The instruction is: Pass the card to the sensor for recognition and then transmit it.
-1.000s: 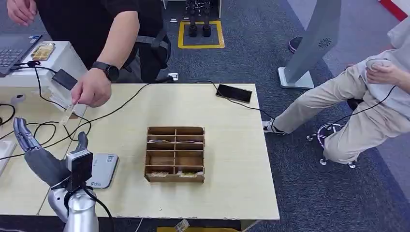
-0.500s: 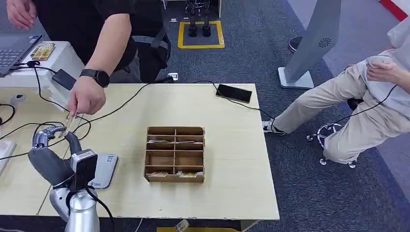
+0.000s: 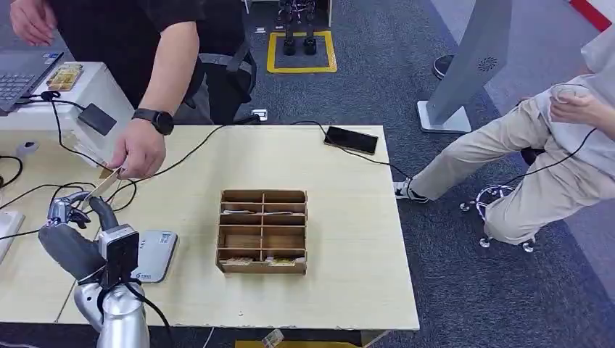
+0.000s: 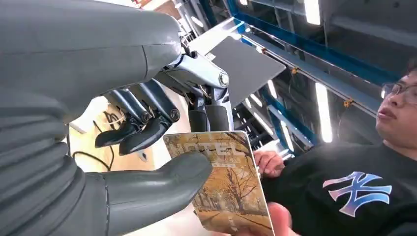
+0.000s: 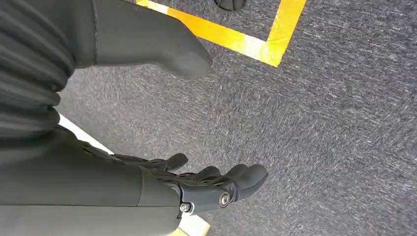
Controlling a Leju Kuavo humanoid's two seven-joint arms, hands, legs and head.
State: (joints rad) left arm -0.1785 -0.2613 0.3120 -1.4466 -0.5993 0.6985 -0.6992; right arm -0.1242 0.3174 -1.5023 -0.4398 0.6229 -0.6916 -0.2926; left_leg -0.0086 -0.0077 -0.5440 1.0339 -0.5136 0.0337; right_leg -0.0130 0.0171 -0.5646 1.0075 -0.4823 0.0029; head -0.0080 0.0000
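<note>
The robot's left hand sits near the 8 o'clock corner of the pale wooden desk, raised well above it. Its thick grey thumb and dark fingers pinch one end of a thin card printed with a yellow autumn-tree picture. In the head view the card runs as a narrow tilted strip from the robot's fingers up toward 1 o'clock, where a person's hand, wearing a black wristwatch, holds the other end. So both the left hand and the person touch the card at once.

Just beside the left hand, toward 4 o'clock, a flat grey card sensor lies on the desk. At the centre of the desk stands a brown cardboard box divided into compartments, with some thin items lying in several of them. A black phone on a cable lies near the desk's 1 o'clock edge. A second person in beige trousers sits at 3 o'clock, well apart from the desk.

The right hand hangs over grey carpet with yellow tape, its fingers loosely apart and grasping nothing.
</note>
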